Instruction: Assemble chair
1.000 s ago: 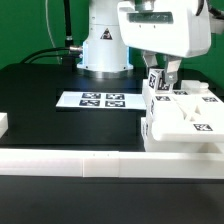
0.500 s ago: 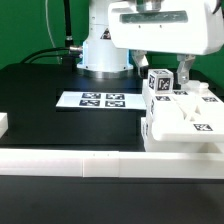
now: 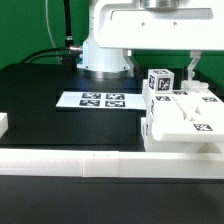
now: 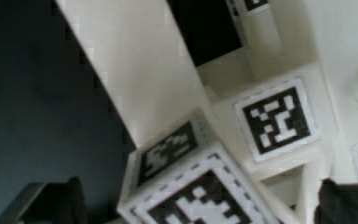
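Your 2-finger gripper (image 3: 166, 66) hung spread and empty just above the upright tagged post (image 3: 160, 85) of the matte white blocky plastic chair (image 3: 188, 118).

From my station, the gripper (image 3: 162, 68) runs off the upper edge of the frame, so I see only its lower part, and it hides much of the arm's base (image 3: 100, 52). The chair (image 3: 185, 115) is clipped at the right edge. On the wrist view everything is soft: marker tags (image 4: 274, 115) blur, and both dark fingers show at the lower corners.
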Action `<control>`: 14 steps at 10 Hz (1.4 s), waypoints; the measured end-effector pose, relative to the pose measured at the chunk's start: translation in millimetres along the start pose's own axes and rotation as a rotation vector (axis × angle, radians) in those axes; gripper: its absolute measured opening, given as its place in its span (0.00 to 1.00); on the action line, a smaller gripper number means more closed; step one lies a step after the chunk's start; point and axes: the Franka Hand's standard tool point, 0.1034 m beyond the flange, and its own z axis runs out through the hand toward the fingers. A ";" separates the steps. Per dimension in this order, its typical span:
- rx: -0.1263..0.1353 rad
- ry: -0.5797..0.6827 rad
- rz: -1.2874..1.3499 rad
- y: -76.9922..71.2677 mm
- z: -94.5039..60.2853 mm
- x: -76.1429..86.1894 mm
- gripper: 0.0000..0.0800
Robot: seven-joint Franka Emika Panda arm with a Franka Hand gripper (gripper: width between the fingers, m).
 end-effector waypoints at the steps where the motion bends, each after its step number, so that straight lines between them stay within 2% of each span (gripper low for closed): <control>1: 0.000 0.000 -0.052 -0.3 0.2 -0.3 0.81; 6: 0.001 0.003 -0.336 0.9 1.0 -0.1 0.81; 7: 0.001 0.003 -0.335 0.7 1.0 -0.1 0.67; 8: 0.001 0.003 -0.335 0.8 1.0 -0.1 0.46; 9: 0.001 0.003 -0.335 0.8 0.9 -0.1 0.46; 10: 0.001 0.003 -0.335 0.7 0.9 -0.1 0.35; 12: 0.001 0.003 -0.320 0.7 1.0 -0.1 0.35; 14: 0.004 0.003 -0.191 0.5 0.9 -0.1 0.35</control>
